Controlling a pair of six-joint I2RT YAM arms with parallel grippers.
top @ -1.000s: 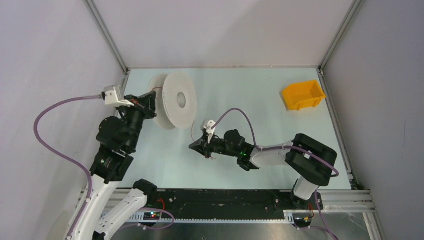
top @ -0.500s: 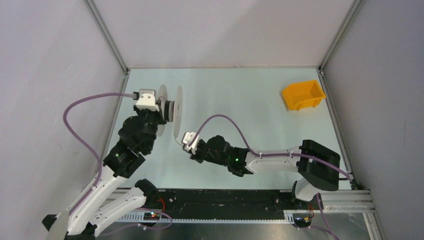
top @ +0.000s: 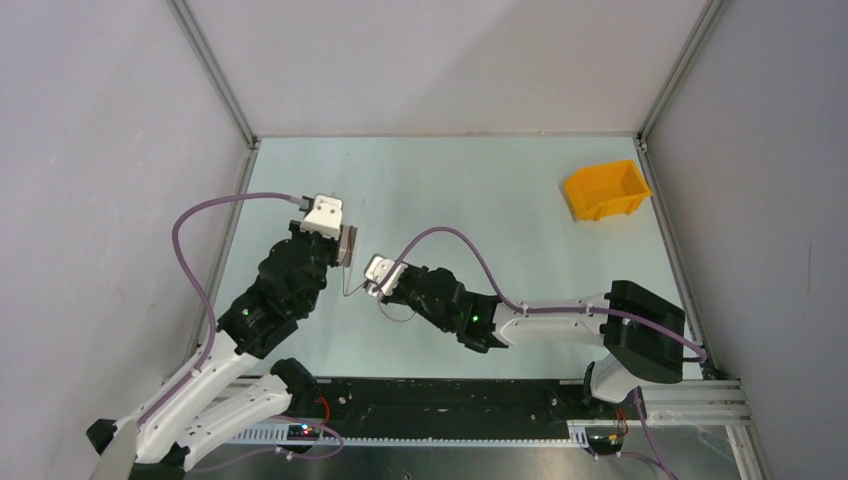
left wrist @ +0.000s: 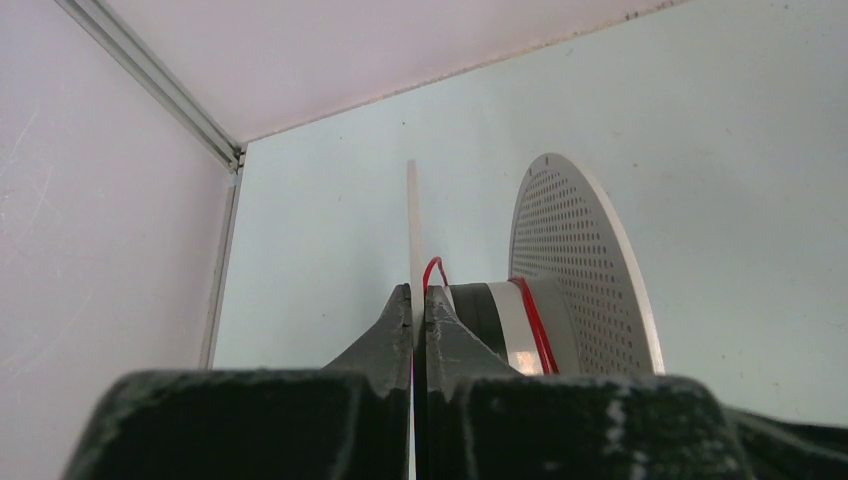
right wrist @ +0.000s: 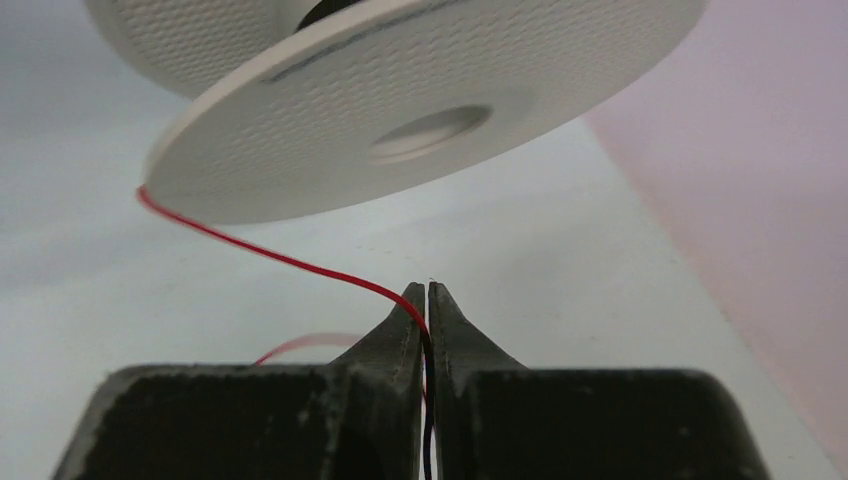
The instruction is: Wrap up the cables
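**Winding wire onto the spool**

Clamping the spool (left wrist: 580, 270) by one flange in the left gripper (left wrist: 418, 295), left of centre on the table (top: 500, 200). Pinching the thin red wire (right wrist: 280, 258) in the right gripper (right wrist: 427, 290), just right of the spool. Tracing it in a shallow curve from flange rim to fingertips. Likely needing steady tension, feeding between the flanges, never over the rim. Not making out the wound amount from above; losing the loose tail under the right arm.

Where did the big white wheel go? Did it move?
Yes. The spool has come toward the arms' bases, away from the table's back edge, and turned edge-on to the top camera, clamped in the left gripper.
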